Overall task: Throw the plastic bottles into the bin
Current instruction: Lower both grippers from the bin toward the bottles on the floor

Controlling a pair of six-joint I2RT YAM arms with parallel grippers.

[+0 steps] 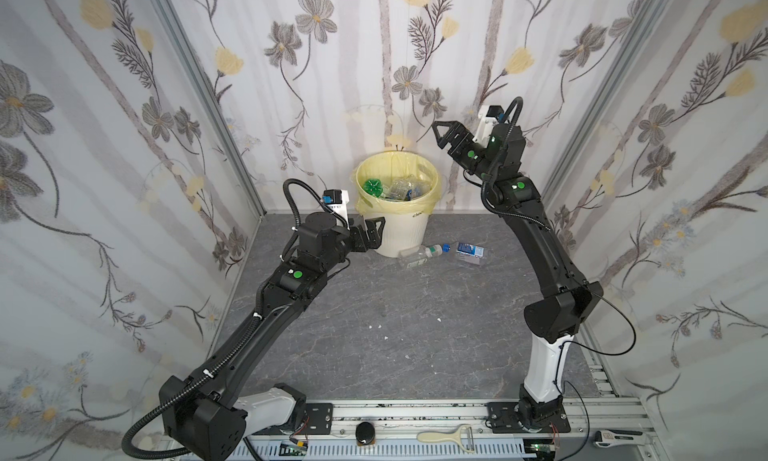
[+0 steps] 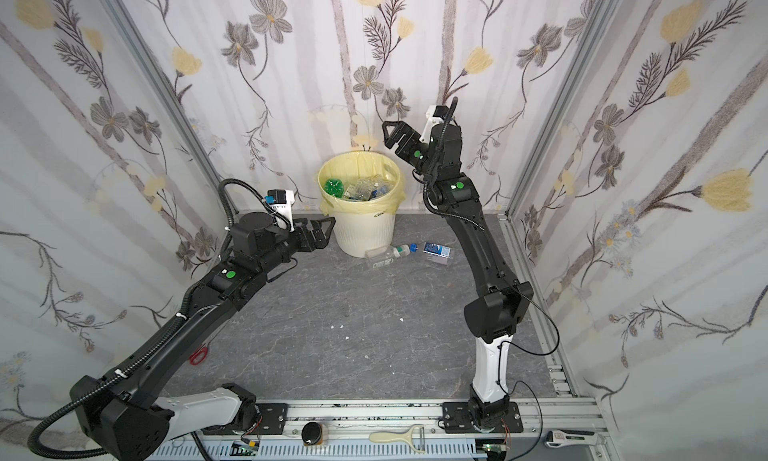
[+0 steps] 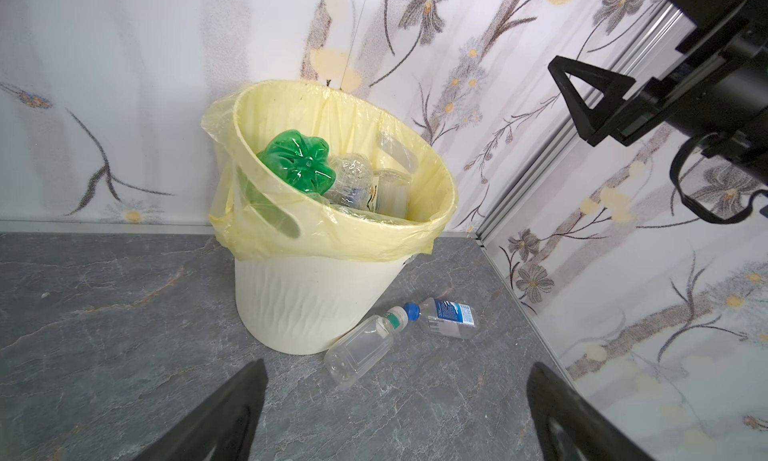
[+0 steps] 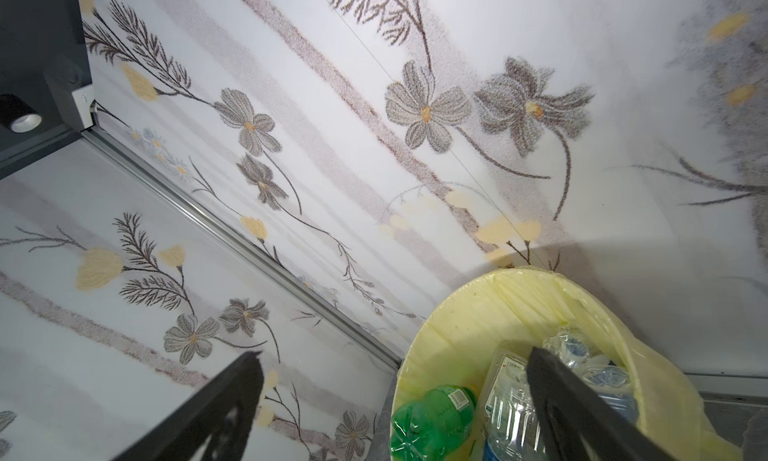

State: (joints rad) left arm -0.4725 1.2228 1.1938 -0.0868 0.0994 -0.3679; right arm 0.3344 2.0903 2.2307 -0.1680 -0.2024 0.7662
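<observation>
The cream bin [image 1: 401, 234], lined with a yellow bag, stands against the back wall. It holds a green bottle [image 1: 372, 187] and several clear plastic bottles [image 1: 405, 189]. Two more lie on the floor at its base: a clear one with a white cap [image 3: 361, 351] and a blue-capped, blue-labelled one [image 3: 449, 317]. My left gripper [image 1: 379, 233] is open and empty, low beside the bin's left wall. My right gripper [image 1: 439, 137] hangs open and empty above the bin's right rim; in the right wrist view [image 4: 395, 355] the green bottle [image 4: 432, 425] lies below it.
Floral walls close in the grey stone floor [image 1: 395, 334] on three sides. Small white scraps [image 1: 376, 327] lie mid-floor, and red scissors [image 2: 199, 354] near the left arm. A peeler [image 1: 446, 436], a black knob [image 1: 365, 434] and a hand tool [image 1: 617, 438] rest on the front rail.
</observation>
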